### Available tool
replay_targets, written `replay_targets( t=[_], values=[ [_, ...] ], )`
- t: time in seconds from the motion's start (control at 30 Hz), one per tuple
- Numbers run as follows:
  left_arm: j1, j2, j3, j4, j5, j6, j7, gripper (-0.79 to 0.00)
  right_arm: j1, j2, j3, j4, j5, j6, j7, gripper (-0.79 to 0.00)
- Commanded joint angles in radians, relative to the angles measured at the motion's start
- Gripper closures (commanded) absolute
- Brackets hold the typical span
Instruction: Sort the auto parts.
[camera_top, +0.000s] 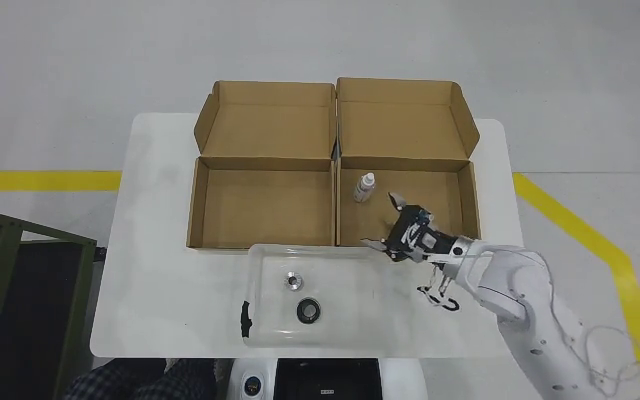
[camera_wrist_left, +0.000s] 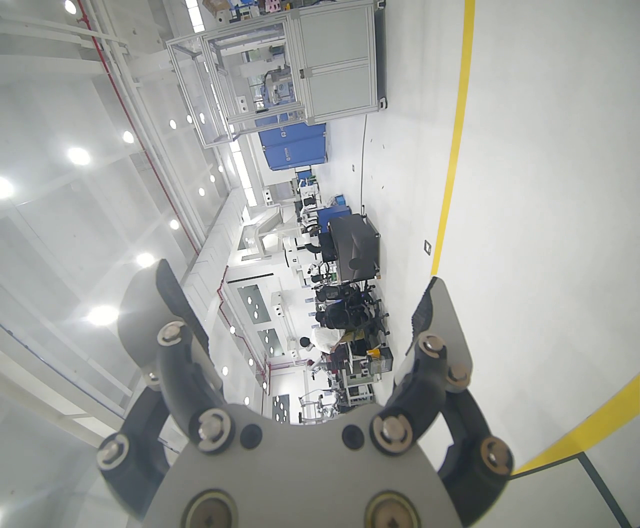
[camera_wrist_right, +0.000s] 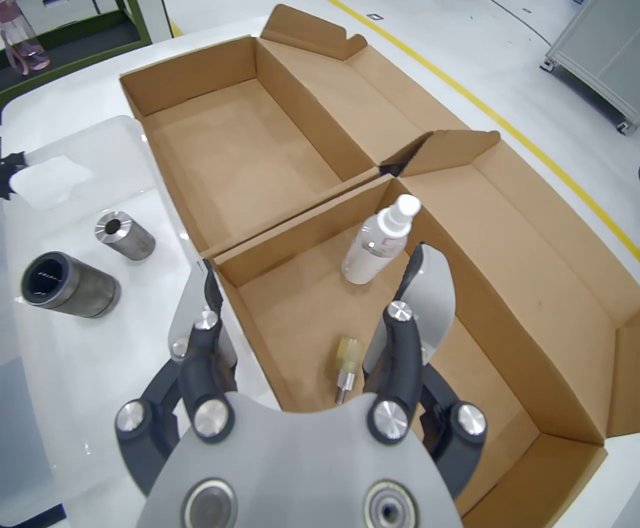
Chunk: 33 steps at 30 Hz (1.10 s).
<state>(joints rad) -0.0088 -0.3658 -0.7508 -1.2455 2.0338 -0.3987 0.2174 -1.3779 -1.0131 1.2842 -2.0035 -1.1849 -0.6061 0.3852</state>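
White, smooth-shelled right arm (camera_top: 530, 300) with a thin black cable (camera_top: 440, 297) looping just behind the jaws. Behind each pair of pale curved jaws: black linkages (camera_wrist_right: 200, 357), silver screws (camera_wrist_right: 389, 415), and a rounded grey metal plate (camera_wrist_right: 305, 450).

Factory hall, yellow floor line (camera_wrist_left: 454, 150), machine enclosure (camera_wrist_left: 330, 65)
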Motion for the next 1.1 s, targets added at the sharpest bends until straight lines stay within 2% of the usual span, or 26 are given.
replay_targets(
  t=[0.0, 0.33, 0.43, 0.83, 1.07],
  values=[
    [0.0, 0.0, 0.0, 0.0, 0.0, 0.0, 0.0, -0.785, -0.019, 0.0, -0.017, -0.031, -0.022, -0.002, -0.004, -0.64],
    [0.0, 0.0, 0.0, 0.0, 0.0, 0.0, 0.0, -0.785, -0.057, -0.009, -0.16, -0.105, -0.145, -0.012, -0.015, -0.646],
    [0.0, 0.0, 0.0, 0.0, 0.0, 0.0, 0.0, -0.785, -0.06, -0.013, -0.196, -0.108, -0.166, -0.013, -0.02, -0.625],
    [0.0, 0.0, 0.0, 0.0, 0.0, 0.0, 0.0, -0.785, -0.055, -0.025, -0.305, -0.067, -0.237, -0.009, -0.03, -0.576],
    [0.0, 0.0, 0.0, 0.0, 0.0, 0.0, 0.0, -0.785, -0.046, -0.031, -0.35, -0.044, -0.266, -0.016, -0.026, -0.585]
  ],
)
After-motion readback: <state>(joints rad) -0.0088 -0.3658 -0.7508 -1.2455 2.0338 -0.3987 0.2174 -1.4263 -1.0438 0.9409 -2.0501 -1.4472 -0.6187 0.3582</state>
